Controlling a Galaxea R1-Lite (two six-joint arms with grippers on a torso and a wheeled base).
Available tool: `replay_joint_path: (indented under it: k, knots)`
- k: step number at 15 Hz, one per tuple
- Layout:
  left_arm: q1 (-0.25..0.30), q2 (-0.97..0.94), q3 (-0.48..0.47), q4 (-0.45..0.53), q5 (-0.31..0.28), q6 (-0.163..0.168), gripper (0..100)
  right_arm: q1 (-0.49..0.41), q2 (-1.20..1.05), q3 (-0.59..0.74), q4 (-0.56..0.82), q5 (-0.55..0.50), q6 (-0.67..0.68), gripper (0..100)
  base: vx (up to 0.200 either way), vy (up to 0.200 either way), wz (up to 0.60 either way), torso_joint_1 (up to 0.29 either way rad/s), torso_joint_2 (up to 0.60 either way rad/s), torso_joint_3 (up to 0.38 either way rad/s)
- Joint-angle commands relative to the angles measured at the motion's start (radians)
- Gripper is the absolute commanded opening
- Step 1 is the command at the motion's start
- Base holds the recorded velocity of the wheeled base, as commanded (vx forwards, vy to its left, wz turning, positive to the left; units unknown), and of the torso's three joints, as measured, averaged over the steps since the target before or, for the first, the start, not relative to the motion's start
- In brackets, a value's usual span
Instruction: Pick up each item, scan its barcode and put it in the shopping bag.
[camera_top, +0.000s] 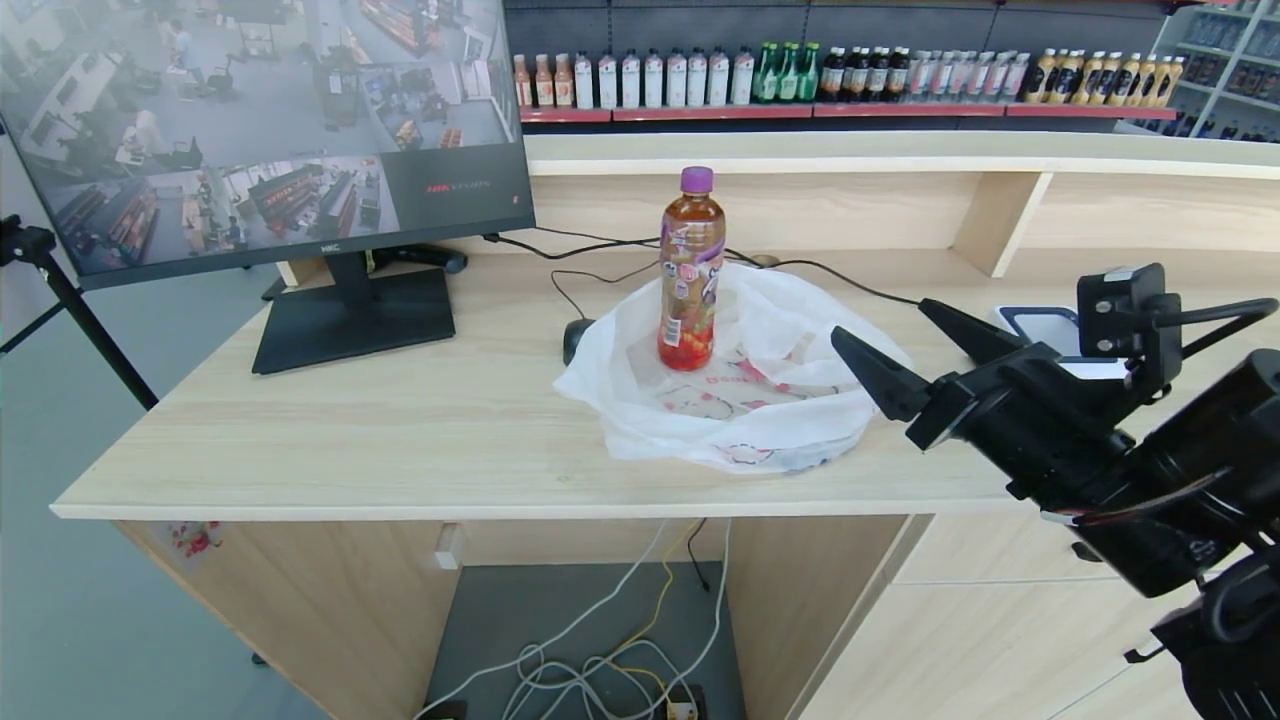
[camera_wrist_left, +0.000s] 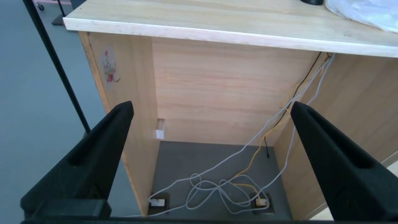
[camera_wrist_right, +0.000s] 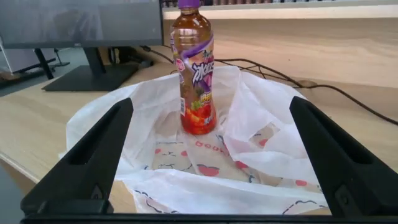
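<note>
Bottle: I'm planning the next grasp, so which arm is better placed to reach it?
Right, likely. The right gripper is open beside the shopping bag, facing the bottle; the left gripper points under the counter.

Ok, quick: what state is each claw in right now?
Left claw: open, holding nothing.
Right claw: open, holding nothing.

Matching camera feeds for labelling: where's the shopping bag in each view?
Head view: shopping bag at the middle of the counter, bottle standing in it.
Left wrist view: a sliver of the bag on the counter, above the hanging cables.
Right wrist view: bag spread across the middle, around the bottle.
Shared landmark: the light wood counter.
</note>
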Motion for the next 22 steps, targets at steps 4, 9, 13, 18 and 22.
replay_joint_path:
  k: [4,9,13,18,22]
  knots:
    - [0.0,0.0,0.0,0.0,0.0,0.0,100,0.0,-0.022,0.019,-0.001,0.0,0.008,100,-0.15,0.0,0.0,0.001,0.0,0.003]
    - [0.0,0.0,0.0,0.0,0.0,0.001,100,-0.012,-0.006,0.023,-0.001,0.002,0.019,100,-0.04,0.0,0.0,0.0,0.0,0.0]
    - [0.0,0.0,0.0,0.0,0.0,-0.002,100,-0.014,-0.003,0.024,-0.001,0.0,0.024,100,0.0,0.0,0.0,0.0,0.0,0.0]
    - [0.0,0.0,0.0,0.0,0.0,-0.002,100,-0.014,-0.002,0.023,-0.001,0.002,0.024,100,0.0,-0.2,0.0,0.003,0.0,0.001]
    - [0.0,0.0,0.0,0.0,0.0,-0.002,100,-0.014,0.0,0.023,-0.001,0.002,0.024,100,0.0,-0.2,0.0,0.008,0.0,0.001]
